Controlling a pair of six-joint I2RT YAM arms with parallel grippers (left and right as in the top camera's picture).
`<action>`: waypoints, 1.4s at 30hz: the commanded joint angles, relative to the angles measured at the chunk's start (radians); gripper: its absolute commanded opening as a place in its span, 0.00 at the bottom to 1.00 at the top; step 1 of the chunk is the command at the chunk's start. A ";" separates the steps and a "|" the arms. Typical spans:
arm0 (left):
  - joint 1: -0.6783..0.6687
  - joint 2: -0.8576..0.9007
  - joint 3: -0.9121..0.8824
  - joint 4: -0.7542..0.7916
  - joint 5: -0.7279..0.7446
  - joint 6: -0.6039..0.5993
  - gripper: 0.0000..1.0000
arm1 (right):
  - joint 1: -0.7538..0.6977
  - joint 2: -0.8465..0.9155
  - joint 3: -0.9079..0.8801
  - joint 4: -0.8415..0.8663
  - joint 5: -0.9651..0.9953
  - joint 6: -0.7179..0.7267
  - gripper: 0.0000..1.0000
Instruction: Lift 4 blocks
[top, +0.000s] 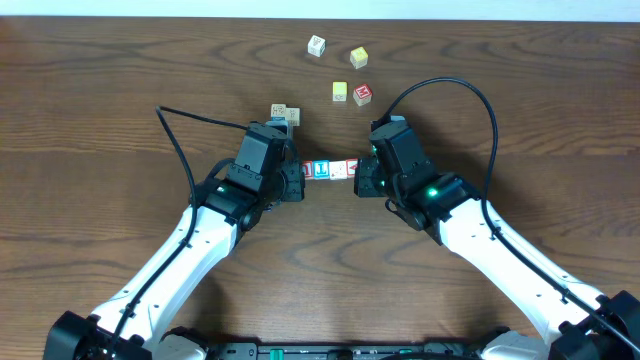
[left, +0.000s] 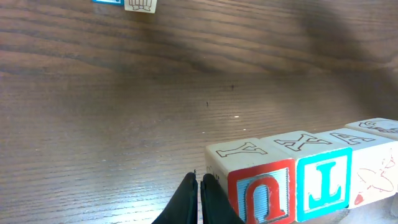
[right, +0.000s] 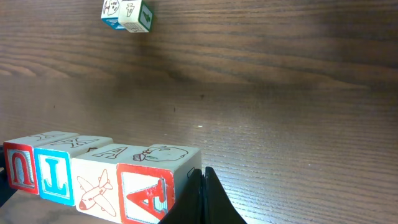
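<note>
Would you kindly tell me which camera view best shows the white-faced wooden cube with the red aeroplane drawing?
The right wrist view: the white-faced wooden cube sits whole and close, its aeroplane face clear. The left wrist view crops the cube at the frame edge. Overhead, the cube is only a tiny pale square.

We judge this to be a robotics laboratory station. Grounds: a dark wood-grain bench (top: 520, 110), with a left arm (top: 185, 250) and a right arm (top: 505, 245), both white and black, reaching over it. We also note an exposed black cable (top: 488, 100), a lit green indicator (top: 432, 191) and wooden alphabet cubes (top: 322, 169) as specimens.
</note>
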 joint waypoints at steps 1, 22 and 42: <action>-0.073 -0.023 0.068 0.037 0.239 0.014 0.07 | 0.082 -0.016 0.053 0.037 -0.298 -0.006 0.01; -0.073 -0.042 0.068 0.037 0.238 0.014 0.07 | 0.082 -0.016 0.053 0.037 -0.297 -0.006 0.01; -0.073 -0.042 0.068 0.037 0.238 0.014 0.07 | 0.082 -0.016 0.053 0.037 -0.297 -0.006 0.01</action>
